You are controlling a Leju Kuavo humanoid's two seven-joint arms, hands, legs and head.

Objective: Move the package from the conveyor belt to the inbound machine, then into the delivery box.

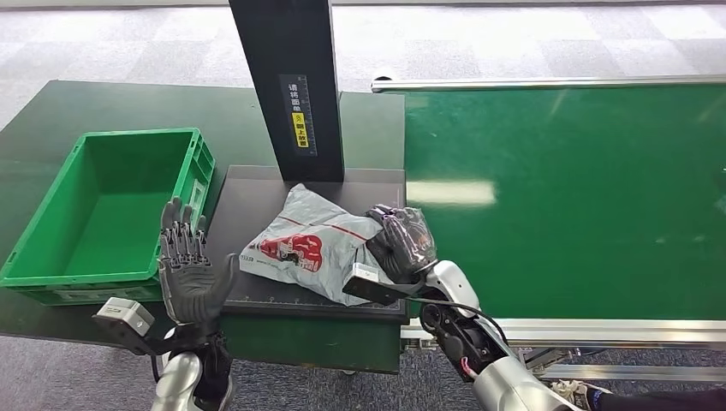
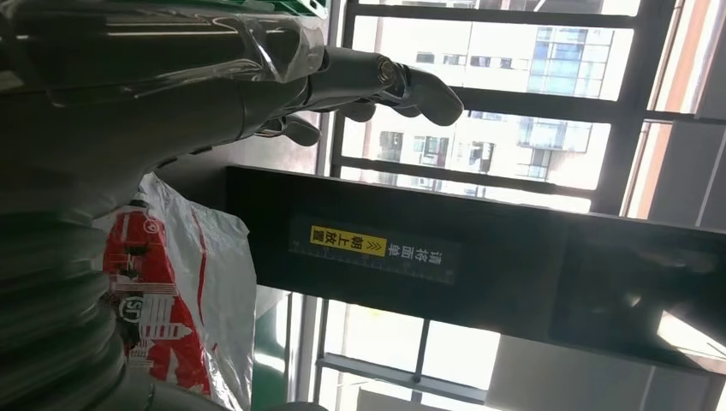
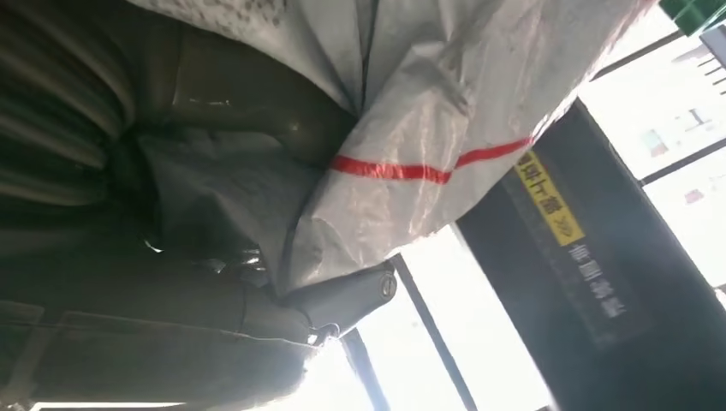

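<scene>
head view: right hand (image 1: 401, 244) fingers grip package (image 1: 312, 244); left hand (image 1: 187, 265) spread, empty.

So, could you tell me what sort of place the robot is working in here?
Probably a parcel-sorting or logistics station, perhaps a demo one. A wide green conveyor belt runs beside a black scanning platform with an upright post, a grey courier package lies on it, and a green crate waits alongside.

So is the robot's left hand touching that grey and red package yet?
Apart. The head view shows the left hand raised open beside the green bin, with bare dark platform between it and the package.
</scene>
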